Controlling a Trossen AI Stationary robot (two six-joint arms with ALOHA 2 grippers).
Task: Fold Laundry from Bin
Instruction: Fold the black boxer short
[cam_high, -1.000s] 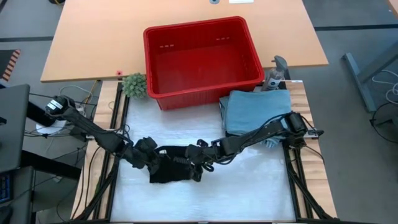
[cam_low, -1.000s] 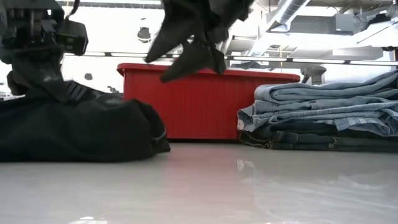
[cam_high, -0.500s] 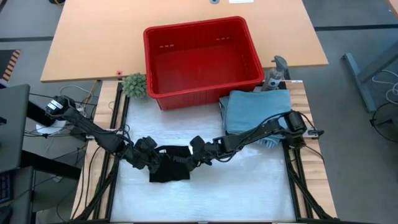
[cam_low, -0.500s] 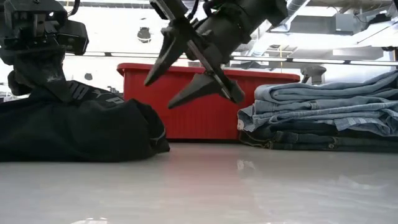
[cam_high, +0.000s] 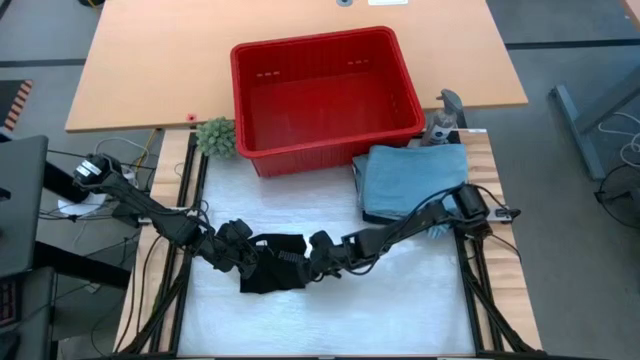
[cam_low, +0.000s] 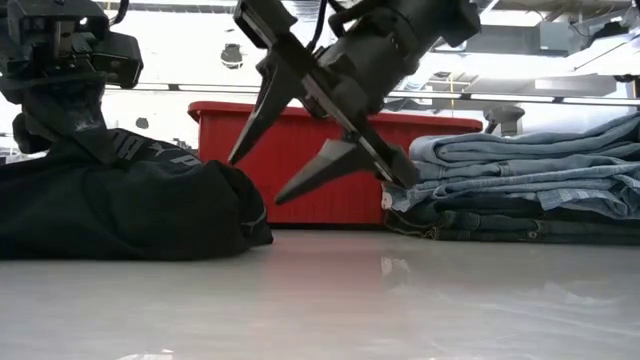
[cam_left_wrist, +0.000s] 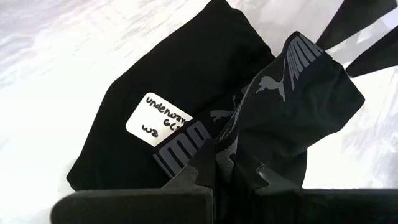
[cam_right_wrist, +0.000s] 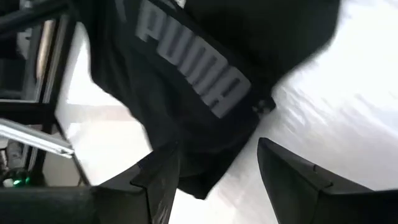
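Landmark: bin (cam_high: 325, 95), at the table's far middle. Beside its left near corner, plant (cam_high: 215, 136). Against its right near corner, denim stack (cam_high: 410, 180). In front, well apart, garment (cam_high: 272, 268) bunched on the mat (cam_high: 400, 300). Left gripper (cam_high: 243, 258) on the garment's left end, right gripper (cam_high: 318, 262) just over its right end, nearer than the stack.
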